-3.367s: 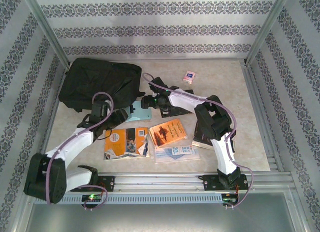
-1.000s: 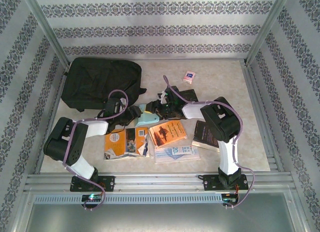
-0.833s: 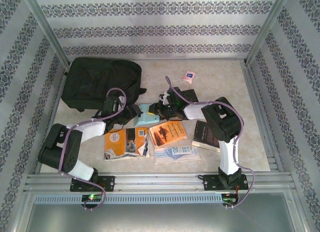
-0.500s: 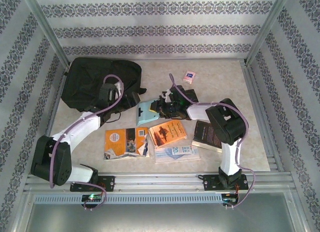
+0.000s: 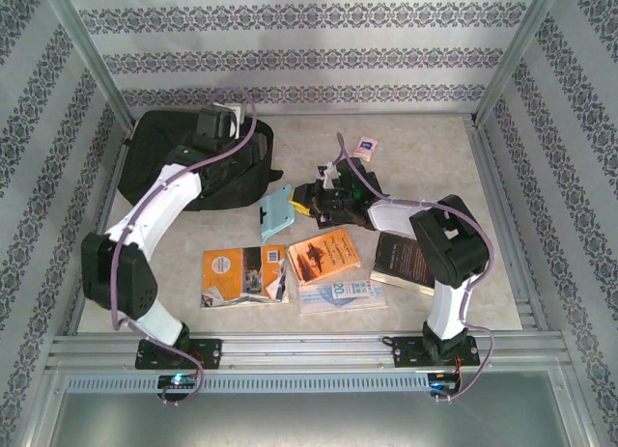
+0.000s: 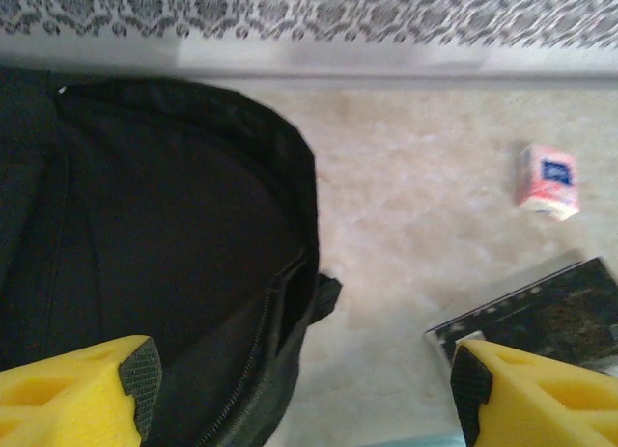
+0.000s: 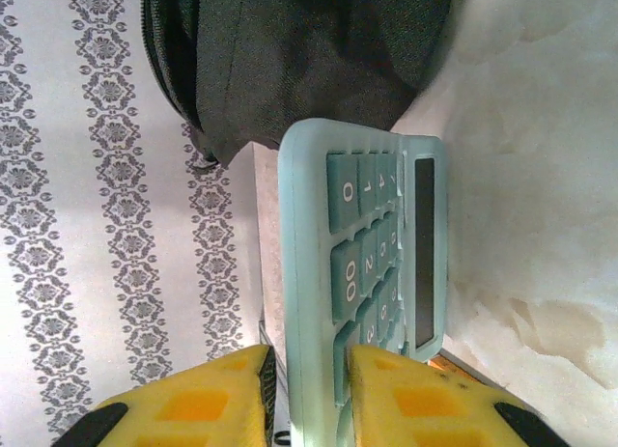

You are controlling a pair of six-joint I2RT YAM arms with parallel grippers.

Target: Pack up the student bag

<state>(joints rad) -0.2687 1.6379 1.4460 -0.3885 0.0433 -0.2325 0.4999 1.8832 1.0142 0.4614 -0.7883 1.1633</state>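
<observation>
The student bag (image 5: 183, 162), a big black fabric backpack, lies at the far left of the table. Its zip edge and dark opening (image 6: 145, 235) show in the left wrist view. My left gripper (image 5: 224, 119) hangs over the bag's far side, open, with nothing between its yellow fingers (image 6: 304, 389). My right gripper (image 5: 307, 204) is shut on a light blue calculator (image 5: 277, 212), which it holds up in the air just right of the bag. In the right wrist view the calculator (image 7: 362, 264) runs from between my pads (image 7: 309, 389) toward the bag (image 7: 319, 51).
Two orange books (image 5: 243, 273) (image 5: 323, 254) and a clear packet (image 5: 338, 293) lie near the front. A black book (image 5: 401, 259) sits to the right, and another dark book (image 6: 541, 317) lies under the right arm. A small tissue packet (image 5: 365, 148) (image 6: 548, 181) is at the back.
My left arm swung from beside the calculator up and over the bag, its jaws widening. My right gripper closed on the calculator and lifted it off the table.
</observation>
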